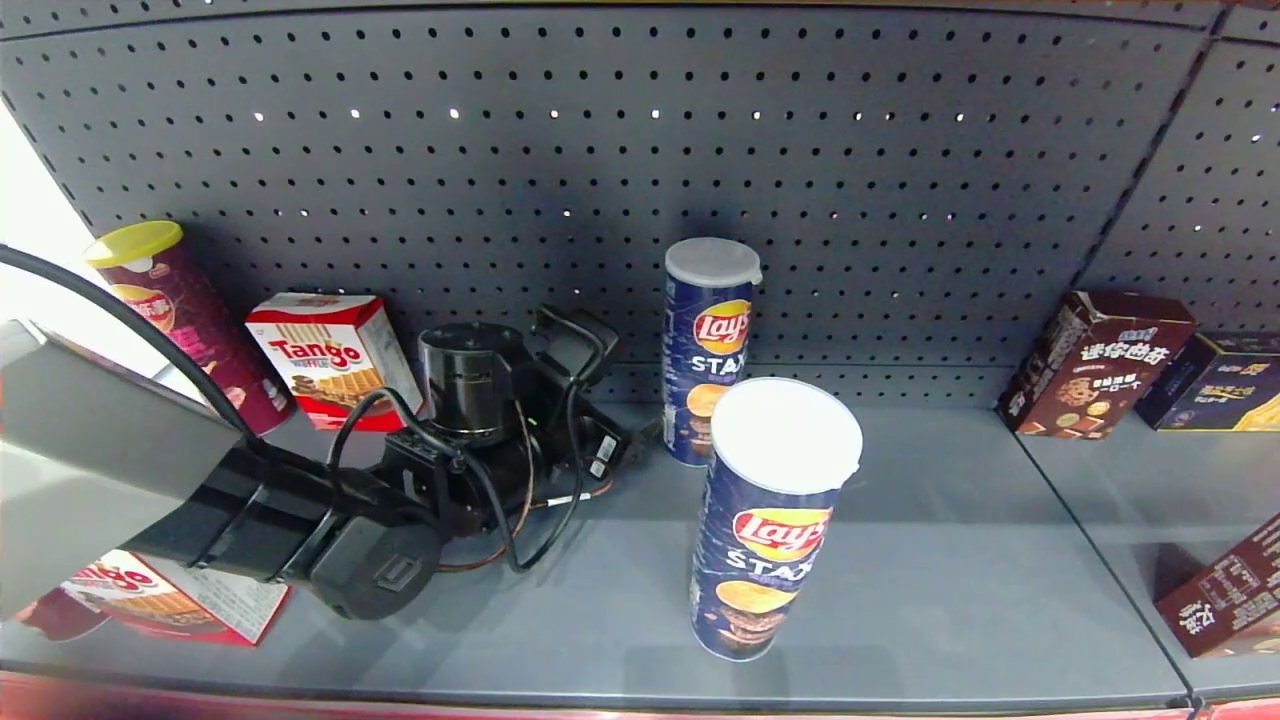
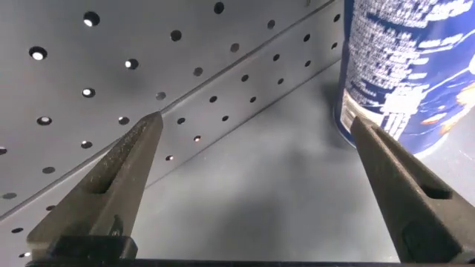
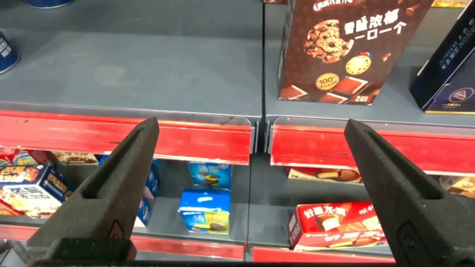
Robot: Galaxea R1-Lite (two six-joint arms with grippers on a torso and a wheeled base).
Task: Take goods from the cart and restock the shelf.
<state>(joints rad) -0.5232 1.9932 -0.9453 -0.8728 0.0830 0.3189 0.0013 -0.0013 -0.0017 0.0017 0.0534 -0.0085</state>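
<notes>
— Closest to the lens?
— That's the left arm [image 1: 280,520], black and grey, lying across the grey shelf [image 1: 950,560] toward the perforated back panel [image 1: 640,130].
— And the goods?
— Two tall dark-blue chip tubes with white lids, both upright. Mid-shelf, nearer the front edge, stands the front tube [image 1: 765,520]. Behind it, close to the panel, is the rear tube [image 1: 705,350]. Each label has a red-and-yellow round badge, white lettering and pictured chips.
— Anything else?
— At far left is a maroon tube [image 1: 175,310] with a yellow lid. Beside it stands a red-and-white wafer box [image 1: 330,360] with red lettering and pictured wafers. To the right a brown cookie box [image 1: 1095,365] leans against the panel, with a dark-blue box [image 1: 1215,390] next to it.
— The hands?
— Down by the panel, the left gripper [image 2: 254,122] is spread wide and holds nothing. The rear tube is just beside one finger, and I can't tell if they touch. The right gripper [image 3: 251,124] is also spread wide and empty, facing the shelf's red edge strip [image 3: 193,141].
</notes>
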